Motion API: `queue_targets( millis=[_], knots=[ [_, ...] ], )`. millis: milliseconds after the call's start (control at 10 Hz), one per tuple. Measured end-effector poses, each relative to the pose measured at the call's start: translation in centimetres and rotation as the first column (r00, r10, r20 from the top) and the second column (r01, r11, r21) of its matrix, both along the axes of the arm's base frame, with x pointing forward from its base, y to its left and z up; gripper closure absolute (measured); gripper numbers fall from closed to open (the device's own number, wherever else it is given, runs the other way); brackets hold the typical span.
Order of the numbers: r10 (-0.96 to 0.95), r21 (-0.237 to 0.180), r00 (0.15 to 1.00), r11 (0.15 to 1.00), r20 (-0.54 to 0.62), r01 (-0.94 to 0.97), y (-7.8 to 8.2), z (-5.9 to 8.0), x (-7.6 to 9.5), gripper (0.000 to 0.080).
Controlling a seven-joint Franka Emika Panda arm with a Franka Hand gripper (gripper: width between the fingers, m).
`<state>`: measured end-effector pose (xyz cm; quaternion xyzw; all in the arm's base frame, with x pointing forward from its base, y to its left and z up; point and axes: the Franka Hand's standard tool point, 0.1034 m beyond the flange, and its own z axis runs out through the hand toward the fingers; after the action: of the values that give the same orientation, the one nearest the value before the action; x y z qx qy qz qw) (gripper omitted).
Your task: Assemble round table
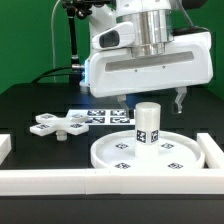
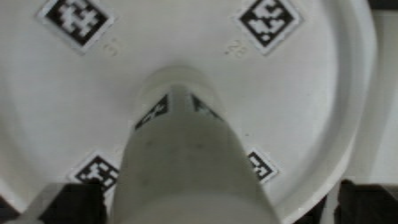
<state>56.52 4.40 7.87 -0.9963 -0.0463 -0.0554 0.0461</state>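
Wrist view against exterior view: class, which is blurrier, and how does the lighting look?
Wrist view: the leg looms close, blurred and stretched; tags on the round disc are soft but legible. Exterior view: sharper, evenly lit, whites bright against the black table.

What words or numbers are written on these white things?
Small numbers can be read on the round disc, but no words or brand names anywhere.
There are also black-and-white square tags, which are patterns and not letters. They are on the round disc, the leg, the foot piece and the marker board.
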Motion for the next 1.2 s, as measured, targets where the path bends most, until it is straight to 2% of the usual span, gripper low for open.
queue_targets(
  millis=[300,800,1000,1200],
  knots=[
    [0.328,-0.079,0.944,0.942,0.016,-0.326,0.43,0.39,0.25,0.015],
    [0.598,-0.121,0.802,0.796,0.008,-0.593,0.11,0.26,0.28,0.015],
    [0.725,-0.153,0.689,0.68,-0.007,-0.717,0.11,0.26,0.31,0.015],
    [0.867,-0.189,0.497,0.482,-0.041,-0.855,-0.01,0.3,0.41,0.015]
  ],
)
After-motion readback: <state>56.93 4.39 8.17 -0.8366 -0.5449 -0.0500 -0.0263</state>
